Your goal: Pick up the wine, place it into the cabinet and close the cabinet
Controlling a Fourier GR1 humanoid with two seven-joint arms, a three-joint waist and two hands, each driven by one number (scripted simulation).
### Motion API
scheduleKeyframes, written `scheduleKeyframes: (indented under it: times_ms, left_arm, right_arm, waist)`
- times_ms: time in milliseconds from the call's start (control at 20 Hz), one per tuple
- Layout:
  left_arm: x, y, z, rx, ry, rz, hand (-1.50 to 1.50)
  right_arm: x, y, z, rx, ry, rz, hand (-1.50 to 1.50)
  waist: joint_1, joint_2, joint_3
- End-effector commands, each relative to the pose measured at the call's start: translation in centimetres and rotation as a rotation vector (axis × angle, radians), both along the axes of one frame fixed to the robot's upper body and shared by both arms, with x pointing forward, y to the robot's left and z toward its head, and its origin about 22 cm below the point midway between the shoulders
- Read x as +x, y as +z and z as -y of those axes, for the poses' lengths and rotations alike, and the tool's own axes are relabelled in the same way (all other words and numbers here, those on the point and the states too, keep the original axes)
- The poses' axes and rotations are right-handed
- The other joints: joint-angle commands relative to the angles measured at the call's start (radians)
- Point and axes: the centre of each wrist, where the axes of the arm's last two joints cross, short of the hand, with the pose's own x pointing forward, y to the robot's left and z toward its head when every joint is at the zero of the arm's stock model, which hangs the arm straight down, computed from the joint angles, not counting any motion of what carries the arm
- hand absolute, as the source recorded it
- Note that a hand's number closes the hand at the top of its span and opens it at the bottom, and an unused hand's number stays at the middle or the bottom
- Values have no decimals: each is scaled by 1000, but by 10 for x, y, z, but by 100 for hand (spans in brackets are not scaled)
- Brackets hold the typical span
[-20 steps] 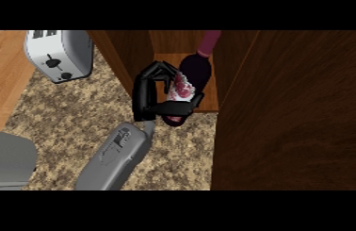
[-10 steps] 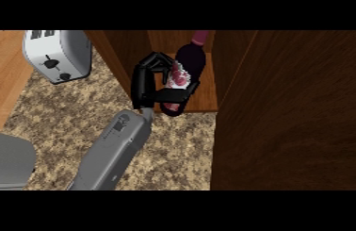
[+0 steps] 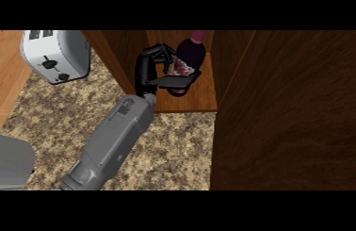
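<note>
Wine bottle [image 3: 188,60] sat inside the open cabinet [image 3: 188,100], over its shelf, with one hand [image 3: 156,70] curled round it. Letting go and shutting the door [image 3: 285,112] looked undone.

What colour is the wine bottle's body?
Dark, near black, wine bottle, with a reddish-white label; head view.

Wine bottle inside the open cabinet

The dark wine bottle [image 3: 189,60], with a pale patterned label and a maroon neck pointing to the back, stands tilted over the wooden shelf [image 3: 198,100] of the cabinet [image 3: 278,112], whose dark door stands open at the right.
</note>
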Motion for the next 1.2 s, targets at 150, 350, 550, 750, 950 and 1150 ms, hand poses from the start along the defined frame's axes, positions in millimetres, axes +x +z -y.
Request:
scheduleKeyframes:
  times_ms: [150, 350, 550, 750, 950, 1150]
  left_arm:
    - [17, 1, -2, 57, 51, 54, 150]
    - [25, -1, -6, 74, 73, 91, 150]
    - [38, 12, -12, 83, 106, 100, 150]
    - [34, -1, -11, 74, 101, 89, 150]
    - [40, 7, -7, -2, 153, 36, 150]
    - [41, 5, -13, -118, 137, 10, 150]
  right_arm:
    - [-27, 6, 3, 19, 36, 26, -150]
    - [-24, 16, 1, 18, 49, 34, -150]
    - [-21, 5, 8, 37, 51, 46, -150]
    - [-27, 8, 6, 27, 57, 36, -150]
    - [-19, 9, -6, 33, 82, 51, -150]
    - [-12, -1, -2, 41, 49, 38, -150]
  waist:
    - [-1, 0, 0]
    - [-8, 5, -1]
    - [-16, 7, 0]
    - [-16, 6, 0]
    - [-37, 13, -1]
    - [-21, 11, 0]
